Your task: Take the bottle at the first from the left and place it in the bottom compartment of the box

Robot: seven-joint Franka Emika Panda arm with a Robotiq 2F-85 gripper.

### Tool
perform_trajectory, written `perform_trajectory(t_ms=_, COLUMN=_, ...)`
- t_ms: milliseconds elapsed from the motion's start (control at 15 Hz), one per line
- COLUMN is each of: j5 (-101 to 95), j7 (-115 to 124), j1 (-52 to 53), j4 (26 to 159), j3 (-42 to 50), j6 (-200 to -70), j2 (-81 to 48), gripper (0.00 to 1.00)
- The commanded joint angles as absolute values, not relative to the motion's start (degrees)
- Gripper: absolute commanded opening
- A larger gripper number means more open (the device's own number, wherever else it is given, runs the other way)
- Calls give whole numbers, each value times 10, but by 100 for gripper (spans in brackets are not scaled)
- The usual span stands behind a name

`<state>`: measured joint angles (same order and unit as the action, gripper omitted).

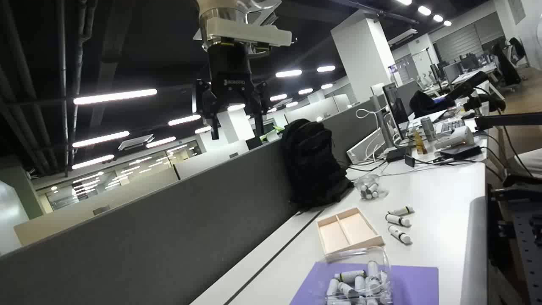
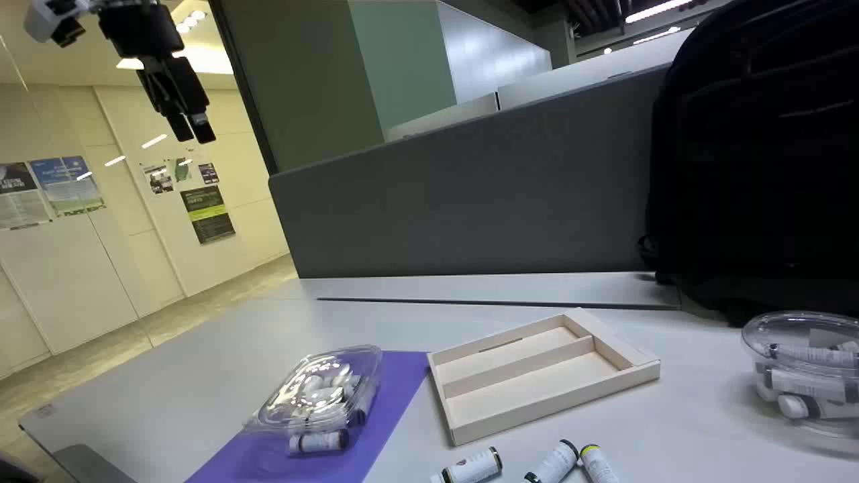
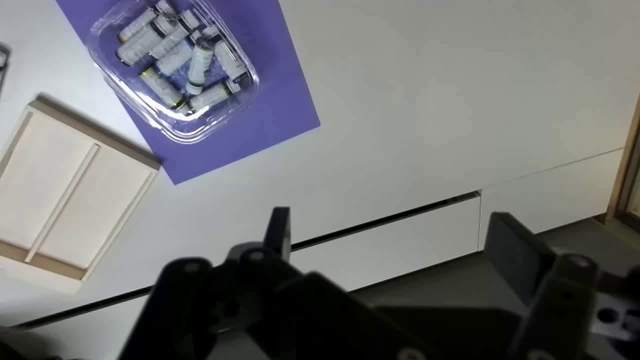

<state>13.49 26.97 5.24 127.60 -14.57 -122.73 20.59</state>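
The light tan box (image 1: 344, 228) lies on the white desk, split by one divider into two bare compartments; it shows in an exterior view (image 2: 520, 365) and the wrist view (image 3: 62, 202). Three loose white bottles lie beside it. The one nearest the purple mat (image 1: 399, 234) is leftmost in an exterior view (image 2: 473, 467). The middle bottle (image 1: 398, 220) and the far bottle (image 1: 400, 210) lie close together. In the wrist view they are out of frame or cut off at the left edge. My gripper (image 1: 237, 134) is open and empty, high above the desk (image 2: 194, 137) (image 3: 392, 225).
A clear container (image 1: 360, 271) full of bottles stands on a purple mat (image 1: 415, 284) beside the box. A clear round tub (image 2: 805, 372) with bottles stands beyond the box's other end. A black backpack (image 1: 313, 165) leans on the grey partition (image 1: 203, 220) along the desk's back.
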Motion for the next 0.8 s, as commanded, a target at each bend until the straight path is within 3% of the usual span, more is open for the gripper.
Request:
perform_trajectory(t_ms=0, j5=132, j7=272, j1=59, j4=1275, j3=-140, j6=-1227, j2=205, gripper=100)
perform_trajectory(t_ms=733, j5=120, j7=284, j1=52, j4=1298, j3=-144, j6=-1261, j2=214, gripper=100)
